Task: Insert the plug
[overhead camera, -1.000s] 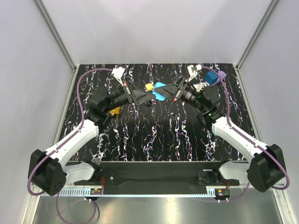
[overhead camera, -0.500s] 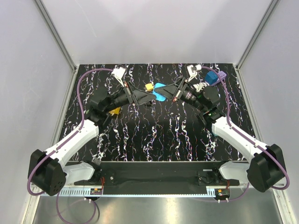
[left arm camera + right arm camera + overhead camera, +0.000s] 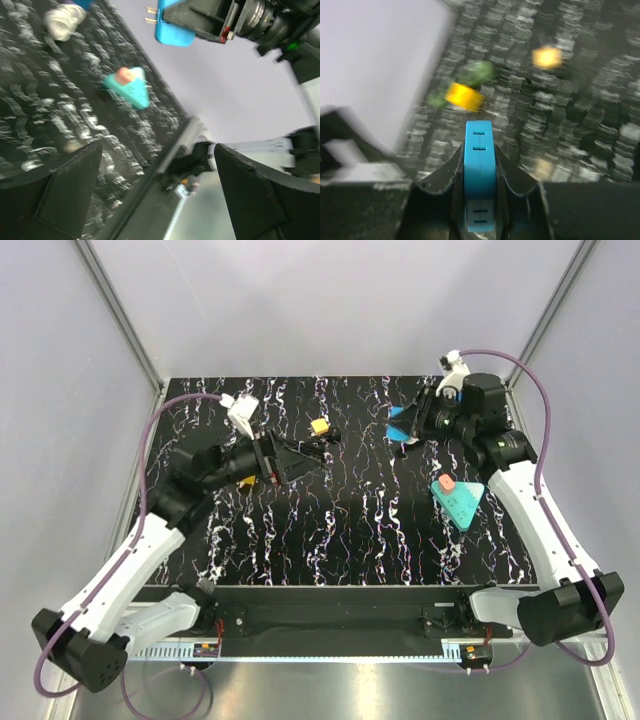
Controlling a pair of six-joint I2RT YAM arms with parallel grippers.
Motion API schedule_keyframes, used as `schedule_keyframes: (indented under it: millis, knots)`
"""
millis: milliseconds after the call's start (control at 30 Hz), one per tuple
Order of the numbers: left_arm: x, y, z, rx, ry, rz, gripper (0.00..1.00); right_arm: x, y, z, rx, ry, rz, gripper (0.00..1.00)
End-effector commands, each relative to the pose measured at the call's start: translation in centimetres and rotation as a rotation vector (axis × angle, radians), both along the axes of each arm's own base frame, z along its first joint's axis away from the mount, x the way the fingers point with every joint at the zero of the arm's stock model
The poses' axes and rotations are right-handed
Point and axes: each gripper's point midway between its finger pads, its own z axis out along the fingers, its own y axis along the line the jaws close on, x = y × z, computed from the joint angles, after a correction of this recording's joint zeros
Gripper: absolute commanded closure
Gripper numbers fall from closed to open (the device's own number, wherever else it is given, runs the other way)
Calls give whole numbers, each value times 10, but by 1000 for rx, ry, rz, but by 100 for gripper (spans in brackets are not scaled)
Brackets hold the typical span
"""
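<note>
Blue flat plug (image 3: 172, 27), two metal prongs, in right gripper (image 3: 479, 150).

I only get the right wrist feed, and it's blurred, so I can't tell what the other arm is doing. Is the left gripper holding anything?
Observer: No. The left gripper is open, with nothing between its fingers.
Operator: Are the plug's prongs clear of my fingers?
Observer: Yes. The left wrist view shows two prongs sticking out of the blue plug, beyond the right gripper.
Operator: Anything lying outside my view?
Observer: A teal triangular piece with a pink top, on the near side of the right gripper.
</note>
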Motion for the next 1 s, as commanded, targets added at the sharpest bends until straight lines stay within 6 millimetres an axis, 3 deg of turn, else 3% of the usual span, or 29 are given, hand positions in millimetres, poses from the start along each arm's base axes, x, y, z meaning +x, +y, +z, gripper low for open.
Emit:
schedule_keyframes:
  millis: [0,67,100,133,267,467,600,833,967]
  knots:
    - [-1,30,-6,196,-84,92,1,-25,-78,-103,-590,234,-59,100]
    - [-6,39,-13,237,-108,104,1,-35,-108,-135,-789,316,-56,100]
    - [-8,41,-16,247,-112,104,1,-40,-137,-148,-935,368,-117,100]
    - [-10,43,-26,266,-102,100,1,-44,-147,-154,-999,370,-98,100]
    - [-16,52,-46,327,-118,100,1,-80,-160,-192,-1124,404,134,100]
    - [-16,63,-83,427,-118,100,1,-107,-171,-237,-1200,396,316,100]
    - [-15,69,-98,471,-117,113,1,-93,-192,-245,-1247,360,258,100]
    - [-18,80,-97,471,-130,175,1,-74,-222,-242,-1236,396,177,100]
    - [-20,81,-97,475,-134,181,1,-62,-228,-241,-1234,362,171,100]
